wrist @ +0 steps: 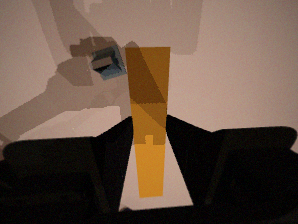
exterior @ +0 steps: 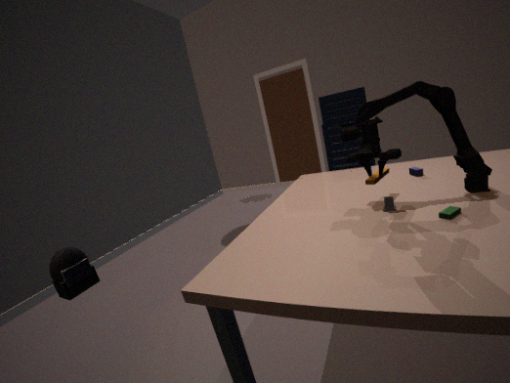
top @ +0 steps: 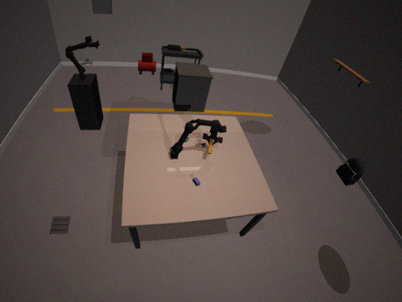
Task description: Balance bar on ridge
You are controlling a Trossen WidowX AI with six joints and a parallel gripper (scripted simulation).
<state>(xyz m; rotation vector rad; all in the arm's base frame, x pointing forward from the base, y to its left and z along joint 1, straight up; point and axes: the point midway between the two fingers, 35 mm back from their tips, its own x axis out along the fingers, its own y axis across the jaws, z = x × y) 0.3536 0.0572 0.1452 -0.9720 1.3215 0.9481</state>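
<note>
My gripper is shut on the orange bar and holds it in the air above the table. The bar hangs roughly level and touches nothing else. The ridge is a small grey-blue block standing on the table. In the wrist view it lies just left of the bar's far end, below it. In the exterior view it stands nearer the camera than the bar.
A small blue block and a green block lie on the table, apart from the ridge. The arm's base stands near the table's middle. Shadows of the arm fall around the ridge.
</note>
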